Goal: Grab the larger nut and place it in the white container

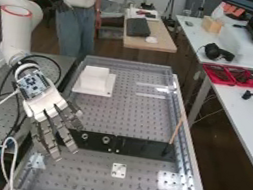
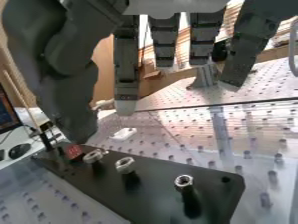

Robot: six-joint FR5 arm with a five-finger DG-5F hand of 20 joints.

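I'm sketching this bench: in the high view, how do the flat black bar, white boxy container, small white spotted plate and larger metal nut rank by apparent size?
Largest to smallest:
1. Flat black bar
2. White boxy container
3. Small white spotted plate
4. Larger metal nut

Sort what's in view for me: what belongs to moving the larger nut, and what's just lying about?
For the job:
- hand
- larger nut
- black bar under it
- white container

Just lying about:
- smaller nut
- bearing
- thin wooden stick
- wooden block
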